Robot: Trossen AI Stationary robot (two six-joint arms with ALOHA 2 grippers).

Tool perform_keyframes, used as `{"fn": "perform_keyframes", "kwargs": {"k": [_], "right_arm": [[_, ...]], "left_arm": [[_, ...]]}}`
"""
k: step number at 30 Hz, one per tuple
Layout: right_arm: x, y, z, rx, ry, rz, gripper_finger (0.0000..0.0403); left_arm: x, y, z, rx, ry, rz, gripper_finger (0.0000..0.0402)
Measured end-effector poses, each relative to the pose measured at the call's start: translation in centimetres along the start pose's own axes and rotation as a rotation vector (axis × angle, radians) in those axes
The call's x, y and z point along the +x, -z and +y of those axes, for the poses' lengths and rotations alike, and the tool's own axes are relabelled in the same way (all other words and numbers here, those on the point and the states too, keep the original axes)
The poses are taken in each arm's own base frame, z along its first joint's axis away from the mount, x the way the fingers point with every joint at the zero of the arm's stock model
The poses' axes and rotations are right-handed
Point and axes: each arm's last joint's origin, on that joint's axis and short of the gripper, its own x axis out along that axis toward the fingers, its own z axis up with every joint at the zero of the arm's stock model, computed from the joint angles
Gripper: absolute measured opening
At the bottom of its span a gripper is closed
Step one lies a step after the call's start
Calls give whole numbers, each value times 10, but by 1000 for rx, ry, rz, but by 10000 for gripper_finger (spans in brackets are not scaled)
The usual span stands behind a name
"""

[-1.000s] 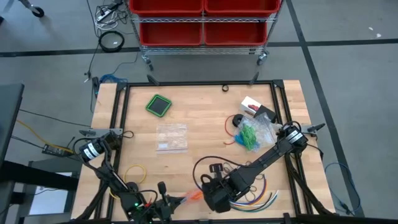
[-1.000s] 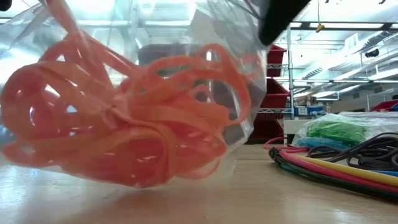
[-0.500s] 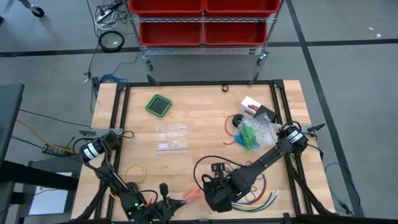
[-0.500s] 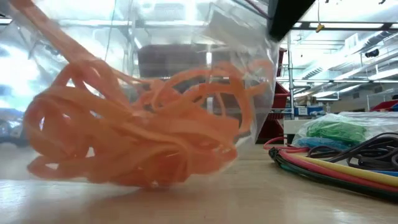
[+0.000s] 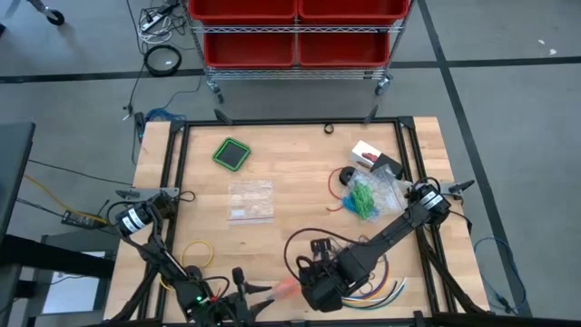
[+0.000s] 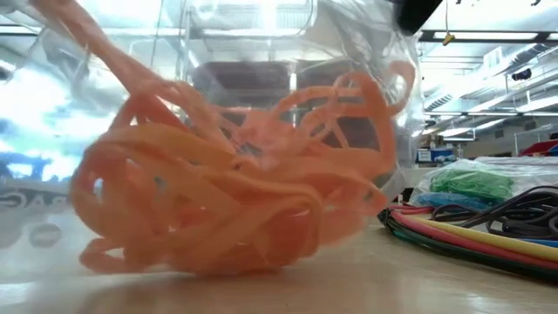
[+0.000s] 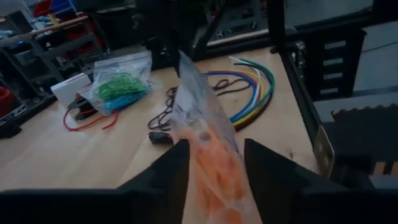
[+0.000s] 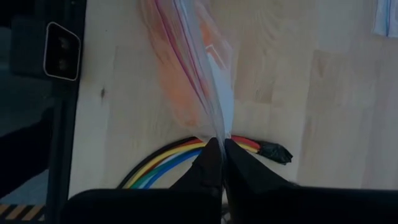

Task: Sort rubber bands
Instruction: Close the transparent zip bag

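Progress: sorting looks partly done, judging by the bagged bunches.
Orange rubber bands (image 6: 227,201): bunched inside a clear bag (image 5: 283,289) at the worktop (image 5: 300,173)'s 6 o'clock edge.
Right tool (image 8: 219,163): pinched shut on the bag's top edge.
Left tool (image 7: 214,163): fingers parted, straddling the bag without clamping it.
Green rubber bands (image 5: 364,200): bagged at 3 o'clock.
Left to do: blue and purple bunches cannot be made out clearly; a flat clear pouch (image 5: 250,201) lies mid-worktop.

Even overhead light; ceiling glare on clear bag (image 6: 261,52); orange rubber bands (image 6: 227,209) motion-blurred, close foreground soft.
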Motion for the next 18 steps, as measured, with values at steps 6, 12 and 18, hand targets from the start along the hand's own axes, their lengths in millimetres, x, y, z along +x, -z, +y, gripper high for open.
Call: {"fn": "perform_keyframes", "kwargs": {"k": [6,12,18], "right_arm": [[0,0,1,-1,-2,1,0],[0,0,1,-1,-1,1,0],[0,0,1,-2,-1,1,0]], "left_arm": [[3,-2,1,-14,-12,-5,177],[3,-5,1,-48,-9,-19,158],[3,-7,0,-73,-6,-28,122]]}}
